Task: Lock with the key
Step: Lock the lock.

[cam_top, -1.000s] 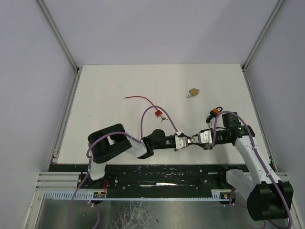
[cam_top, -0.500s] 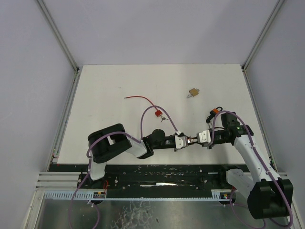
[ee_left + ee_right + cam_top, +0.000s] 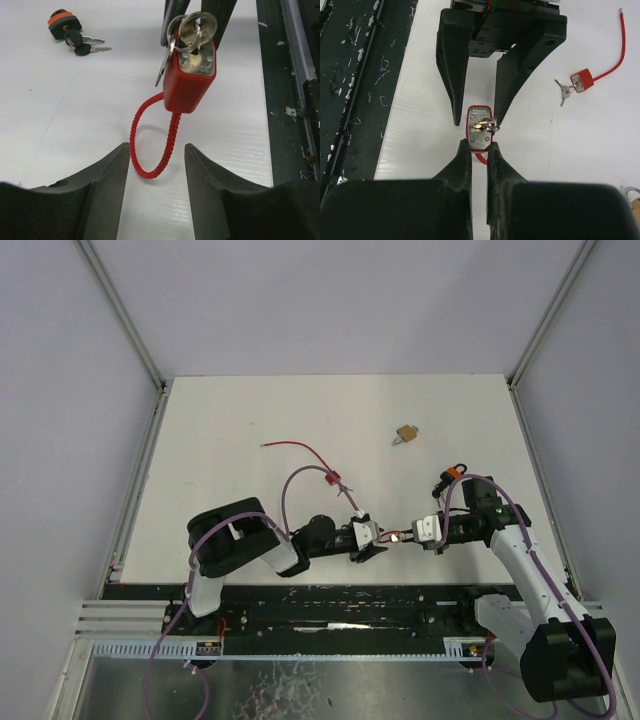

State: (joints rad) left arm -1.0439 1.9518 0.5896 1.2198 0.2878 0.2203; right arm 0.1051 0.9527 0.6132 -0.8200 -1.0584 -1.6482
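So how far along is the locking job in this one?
Done: the key sits in the red padlock. In hand: the right gripper pinches the padlock's keyed end, while the left gripper stands open astride its cable loop. Left: grasping and turning the key; whether the lock is already fastened cannot be told.

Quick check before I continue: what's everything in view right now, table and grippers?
red cable-loop padlock: one, red, near table edge, between the grippers
key ring: one, silver, key in that padlock's keyhole
red long-cable lock: one, red, mid-table, small keys at it
orange-topped lock: one, orange and black, right side, black-headed keys beside it
brass padlock: one, far centre-right
table: one, white
left gripper: open, straddling the cable loop
right gripper: pinching the cable-loop padlock
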